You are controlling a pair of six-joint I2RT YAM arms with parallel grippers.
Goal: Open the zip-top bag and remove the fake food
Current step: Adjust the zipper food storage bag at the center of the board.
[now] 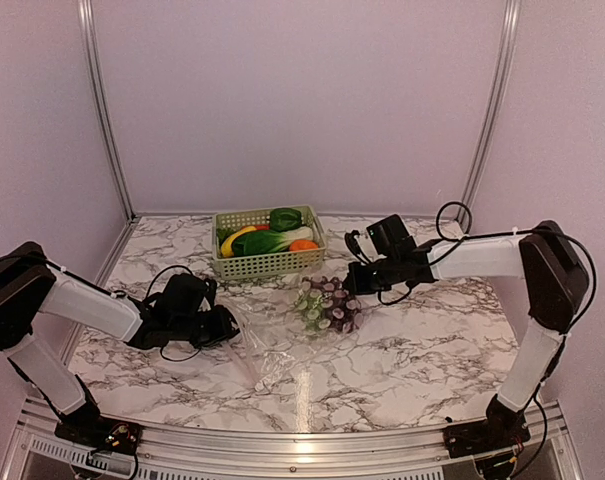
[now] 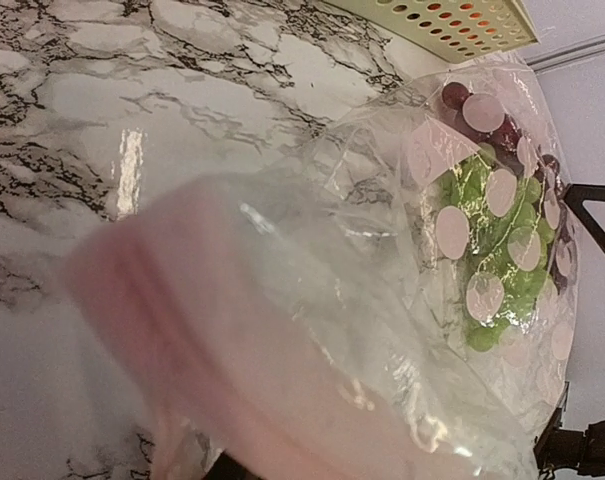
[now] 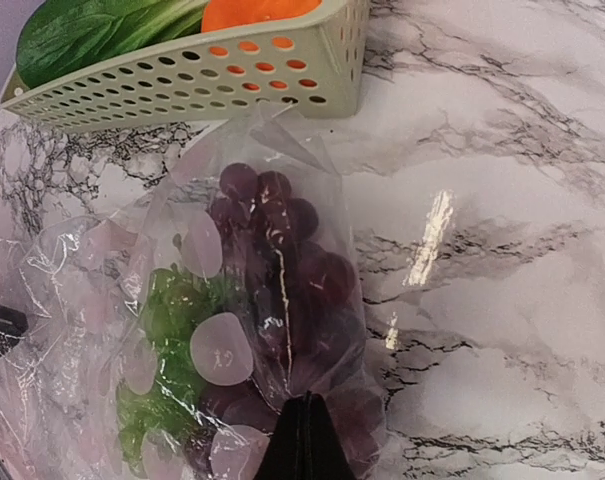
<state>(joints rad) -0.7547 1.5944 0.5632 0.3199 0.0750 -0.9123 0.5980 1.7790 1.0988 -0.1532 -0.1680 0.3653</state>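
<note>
The clear zip-top bag (image 1: pixel 272 338) lies stretched across the table between both grippers. A purple grape bunch (image 1: pixel 334 303) and green grapes (image 3: pixel 167 320) are inside it near its right end. My left gripper (image 1: pixel 225 326) is part open at the bag's pink zip-strip end (image 2: pixel 232 330), which fills the left wrist view and hides the fingers. My right gripper (image 3: pixel 304 440) is shut on the bag's closed end beside the purple grapes (image 3: pixel 282 260). The rest of the fake food, green leafy, yellow, red and orange pieces (image 1: pixel 272 238), sits in the basket.
The pale green lattice basket (image 1: pixel 267 268) stands just behind the bag at mid-table; its wall also shows in the right wrist view (image 3: pixel 182 85). Purple walls enclose the table at the back and sides.
</note>
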